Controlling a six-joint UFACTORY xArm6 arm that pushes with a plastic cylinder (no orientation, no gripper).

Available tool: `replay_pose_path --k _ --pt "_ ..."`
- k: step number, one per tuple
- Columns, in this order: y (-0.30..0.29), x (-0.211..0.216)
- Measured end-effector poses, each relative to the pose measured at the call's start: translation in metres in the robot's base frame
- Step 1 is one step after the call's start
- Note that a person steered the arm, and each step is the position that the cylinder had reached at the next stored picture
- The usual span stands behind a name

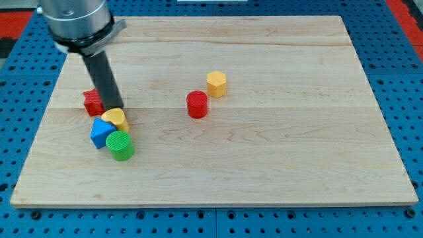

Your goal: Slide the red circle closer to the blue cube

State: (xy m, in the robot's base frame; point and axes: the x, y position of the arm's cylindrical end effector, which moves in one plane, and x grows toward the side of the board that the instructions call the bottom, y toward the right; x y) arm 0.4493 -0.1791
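Observation:
The red circle (197, 104) stands near the middle of the wooden board (264, 158). The blue cube (100, 133) sits at the view's left, touching a yellow heart-shaped block (115, 119) above it and a green cylinder (120, 145) at its lower right. My tip (116, 108) is at the top edge of the yellow block, far to the left of the red circle. The rod partly hides another red block (92, 102) behind it.
A yellow hexagonal block (216, 84) stands just to the upper right of the red circle. The board lies on a blue perforated table (20, 119). The arm's grey body (74, 20) is at the view's top left.

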Motion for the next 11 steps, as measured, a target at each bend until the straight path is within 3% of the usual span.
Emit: replay_pose_path --k 1,3,4,6,7,10,11 --pt "-0.010 0.003" --pt "-0.011 -0.076" --pt "0.022 -0.117" --pt "0.158 -0.129" --pt "0.217 -0.123" --pt "0.229 -0.005" --pt "0.221 0.013"
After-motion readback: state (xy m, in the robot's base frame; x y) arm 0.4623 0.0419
